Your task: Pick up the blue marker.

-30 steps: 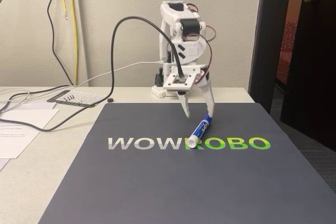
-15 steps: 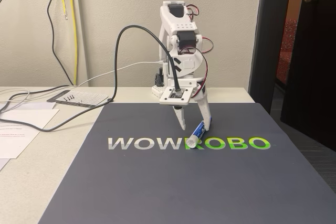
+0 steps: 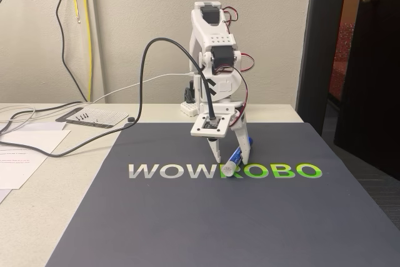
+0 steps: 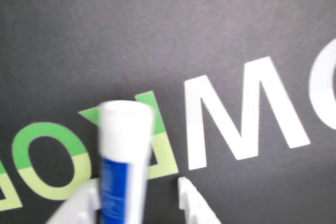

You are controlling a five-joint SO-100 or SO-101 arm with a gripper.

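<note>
White plastic arm (image 3: 215,60) w/ black servo blocks, red wires at 2 o'clock, thick black cable (image 3: 164,45) arcing off at 10 o'clock; pointed white jaws.

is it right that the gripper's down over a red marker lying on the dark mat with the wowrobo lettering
Not quite: the marker is blue, not red. The fixed view shows its blue barrel and white end, and the wrist view shows the same blue label. The rest holds: the gripper is down over it on the dark mat with the WOWROBO lettering.
</note>
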